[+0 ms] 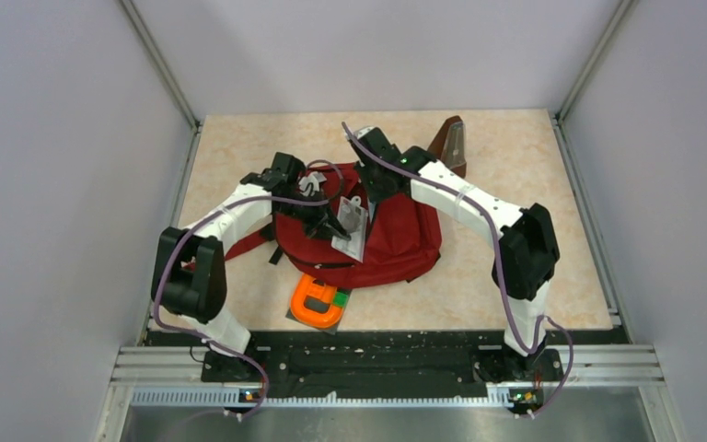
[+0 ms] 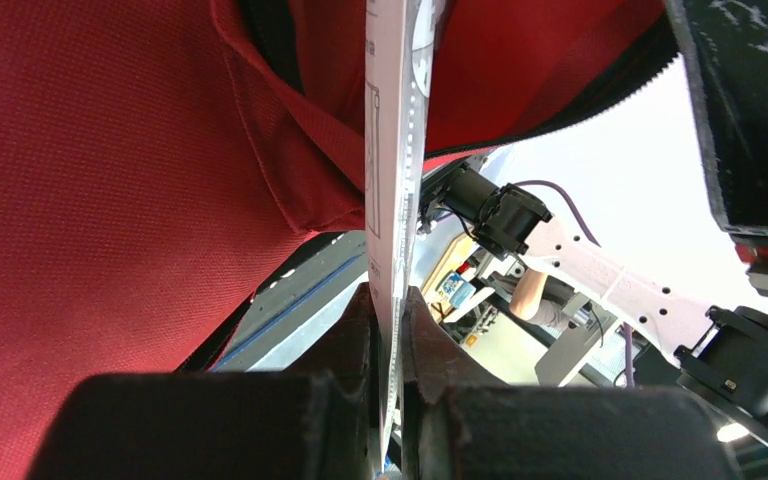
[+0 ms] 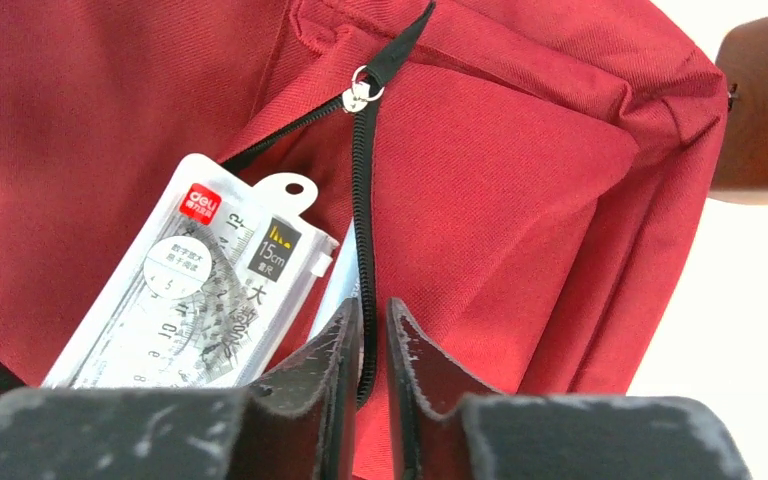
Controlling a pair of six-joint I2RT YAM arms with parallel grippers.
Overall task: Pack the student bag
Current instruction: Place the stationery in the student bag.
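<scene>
Currently clamping ruler pack (image 3: pixel 200 300) in left jaws, student bag (image 3: pixel 520 200) zipper (image 3: pixel 364 180) in right jaws; risks jamming pack upon zipper slip.

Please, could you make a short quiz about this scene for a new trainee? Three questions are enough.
1. True or false: the left gripper holds the ruler pack.
2. What passes between the fingers of the right gripper? A) a strap B) the zipper of the backpack C) a pen
3. Fill in: the brown metronome stands nearer the ___ gripper.
Key: 1 true; 2 B; 3 right.
</scene>
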